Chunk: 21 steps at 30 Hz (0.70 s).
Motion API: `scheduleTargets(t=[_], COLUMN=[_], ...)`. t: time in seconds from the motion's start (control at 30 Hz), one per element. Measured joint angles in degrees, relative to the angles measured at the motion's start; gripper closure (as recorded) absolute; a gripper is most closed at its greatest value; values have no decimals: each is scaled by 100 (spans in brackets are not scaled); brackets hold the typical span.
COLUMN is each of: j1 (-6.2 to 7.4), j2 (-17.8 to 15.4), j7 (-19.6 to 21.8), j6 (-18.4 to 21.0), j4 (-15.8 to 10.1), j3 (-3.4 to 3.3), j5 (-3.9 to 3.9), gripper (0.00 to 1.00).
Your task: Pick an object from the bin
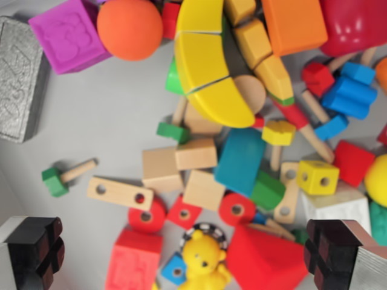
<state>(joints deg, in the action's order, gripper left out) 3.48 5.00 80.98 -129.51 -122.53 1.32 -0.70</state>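
I look straight down into a grey bin (pixel 97 121) full of toys. My gripper (pixel 181 254) is open: one dark fingertip (pixel 36 251) shows at the bottom left, the other fingertip (pixel 329 254) at the bottom right, with nothing held. Between them lie a yellow teddy bear (pixel 204 261), a red block (pixel 134 261), a red wedge (pixel 266 260) and a small blue block (pixel 175 270). Just above these sit two red rings (pixel 147 216) and a wooden strip with holes (pixel 120 193).
A sliced yellow wooden banana (pixel 208 66), an orange ball (pixel 130 27), a purple cube (pixel 68 35) and a silver block (pixel 19 78) fill the top. A green-headed peg (pixel 63 176) lies alone at left. Blue block (pixel 240 160), yellow cube (pixel 317 176) and plain wooden cubes (pixel 162 170) crowd the middle.
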Motion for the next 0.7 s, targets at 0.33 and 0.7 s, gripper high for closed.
scheduleTargets(t=[0.33,0.7], j1=[158,352], j2=[103,265], j7=[923,2008], j6=[-334,-719], j4=[-279,-558], j3=[7,10], j5=[-14,-21], gripper=[0,0])
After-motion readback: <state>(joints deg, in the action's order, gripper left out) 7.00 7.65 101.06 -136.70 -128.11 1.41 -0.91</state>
